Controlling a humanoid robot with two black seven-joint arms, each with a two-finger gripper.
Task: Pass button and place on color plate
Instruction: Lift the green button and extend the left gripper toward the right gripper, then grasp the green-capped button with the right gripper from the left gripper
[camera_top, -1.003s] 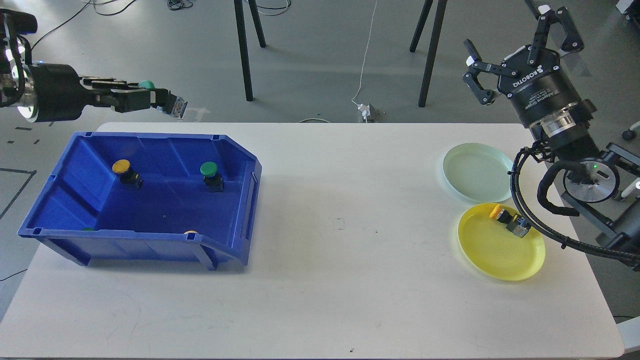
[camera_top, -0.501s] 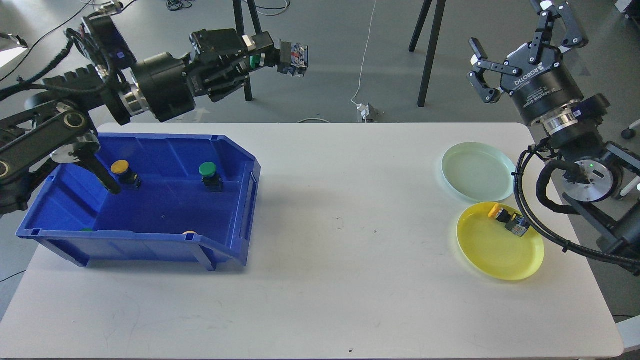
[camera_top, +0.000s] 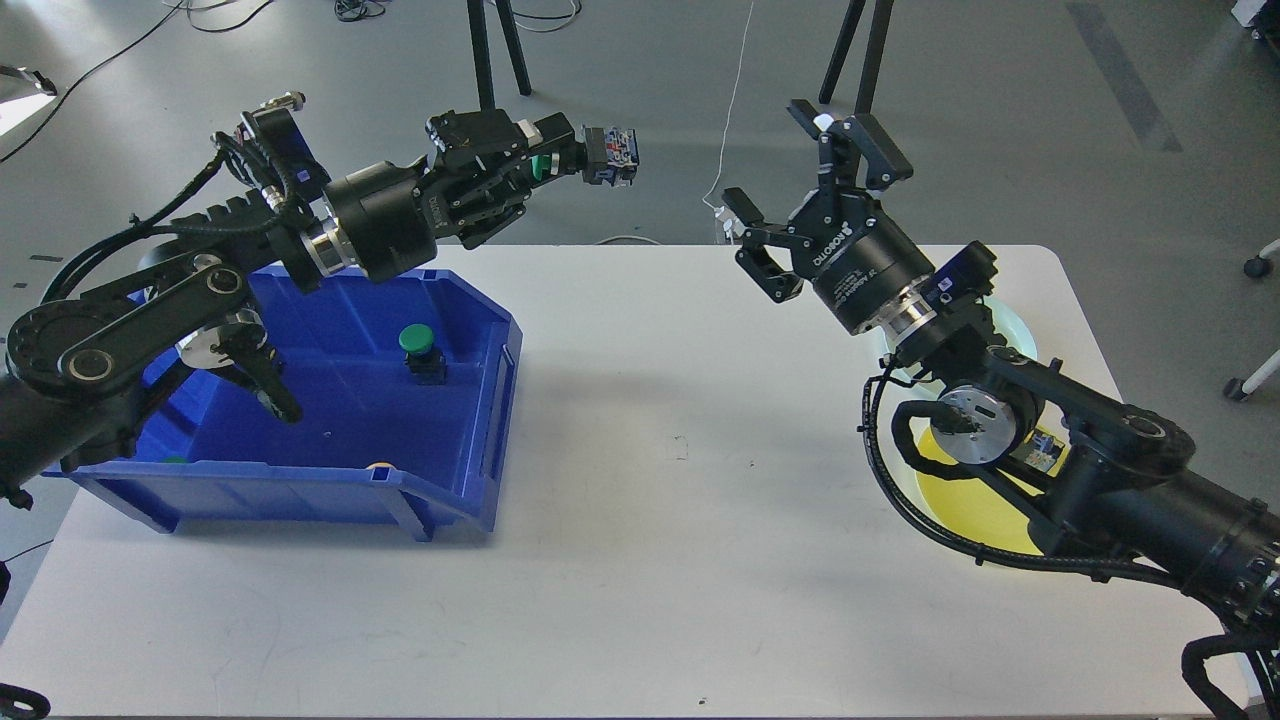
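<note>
Two arms in view over white worktop. Left gripper raised above far worktop edge, pointing right; jaws clenched on a button. Green cap of button sits between the fingers, its blue/grey contact block sticks out past the tips toward the right. Button is in the air, clear of bin and worktop.

Right gripper also raised, pointing up and left toward the held button; jaws released, spread wide, nothing between them. Clear gap between right gripper and button, no contact.

Blue bin on left part of worktop, partly covered by left arm. Inside: one green button standing upright near the back right. At front wall, a green bit and an orange bit just show over the rim; cannot tell what they are.

Right side of worktop: yellow plate largely hidden by right arm. Part of a dark item shows on the plate's far side beside the arm joint; too covered to identify with certainty. Pale green plate behind it, only a sliver of rim visible past the wrist.

Centre of worktop bare except faint marks. Floor beyond shows stand legs and a white cable.
</note>
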